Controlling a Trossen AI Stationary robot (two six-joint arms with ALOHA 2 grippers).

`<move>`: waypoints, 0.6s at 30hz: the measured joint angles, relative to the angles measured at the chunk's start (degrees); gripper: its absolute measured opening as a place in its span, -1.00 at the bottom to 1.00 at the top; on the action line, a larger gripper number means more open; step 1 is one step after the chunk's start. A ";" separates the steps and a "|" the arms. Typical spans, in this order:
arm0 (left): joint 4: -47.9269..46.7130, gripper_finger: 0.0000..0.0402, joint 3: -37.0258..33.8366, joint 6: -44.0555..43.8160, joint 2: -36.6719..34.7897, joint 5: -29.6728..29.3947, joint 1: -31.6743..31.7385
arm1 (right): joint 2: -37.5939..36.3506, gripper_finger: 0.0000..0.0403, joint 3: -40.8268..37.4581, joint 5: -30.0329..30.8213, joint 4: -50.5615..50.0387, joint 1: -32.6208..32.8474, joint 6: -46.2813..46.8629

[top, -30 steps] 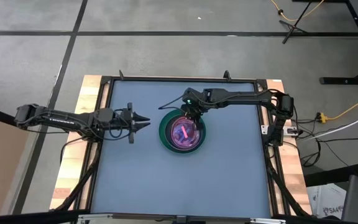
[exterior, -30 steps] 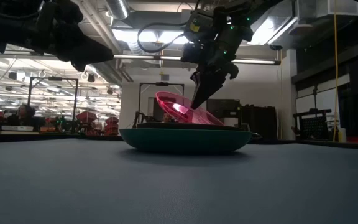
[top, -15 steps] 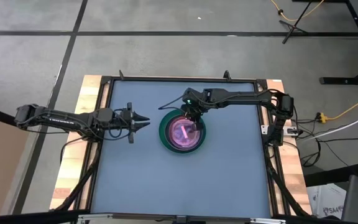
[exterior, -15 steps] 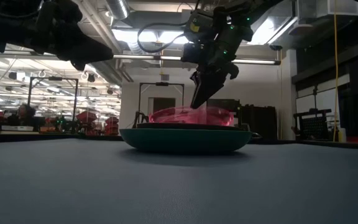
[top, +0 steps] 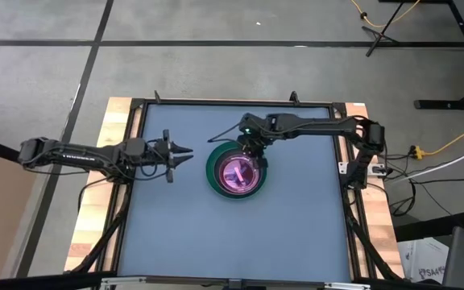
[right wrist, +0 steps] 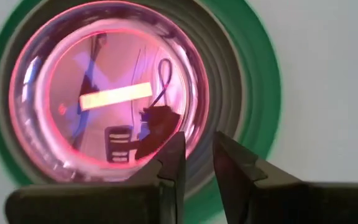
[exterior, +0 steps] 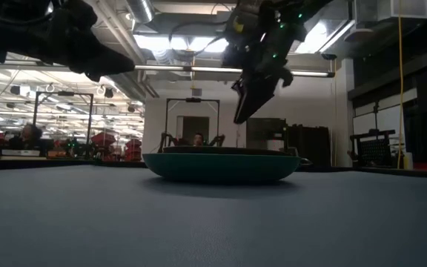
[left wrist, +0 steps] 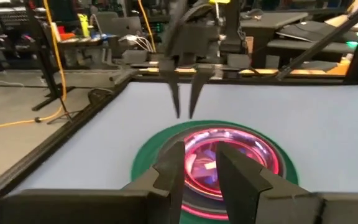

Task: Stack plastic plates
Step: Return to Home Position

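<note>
The plates sit nested in one stack (top: 237, 171) at the table's middle. The large dark green plate (exterior: 221, 166) is at the bottom, dark rings lie inside it, and a translucent pink plate (right wrist: 110, 93) is on top. My right gripper (right wrist: 197, 149) hovers just above the stack's far right rim, pointing down, open by a narrow gap and empty. It also shows in the low view (exterior: 241, 117). My left gripper (top: 185, 153) waits open to the left of the stack, pointing at it; the stack (left wrist: 219, 155) lies ahead of its fingers.
Bare blue-grey table top (top: 184, 234) lies on all sides of the stack. The table's dark frame (top: 232, 102) runs along the far edge. The room with benches and a person (exterior: 199, 139) shows far behind the table.
The translucent pink plate was tilted, with its right edge at my right gripper's fingertips and its other side raised. It came off the fingers, dropped flat, and settled into the stack below the green rim. My right gripper then rose a little above the stack.
</note>
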 joint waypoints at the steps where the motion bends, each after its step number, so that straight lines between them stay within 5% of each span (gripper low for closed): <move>1: -0.41 -0.58 0.00 0.22 -0.53 -0.01 0.43 | -0.79 -0.64 0.00 0.04 -0.73 0.00 -0.69; 8: -6.36 -0.58 -0.02 1.35 -5.59 0.27 4.02 | -9.03 -0.64 0.00 0.01 -2.94 -0.01 -6.56; 13: -7.92 -0.58 -0.07 1.47 -8.36 7.12 6.24 | -16.26 -0.64 0.00 0.05 -3.88 -0.02 -6.63; 18: -0.93 -0.58 -6.49 1.61 -11.01 10.50 7.81 | -23.87 -0.64 0.00 0.16 -5.38 -0.02 -6.65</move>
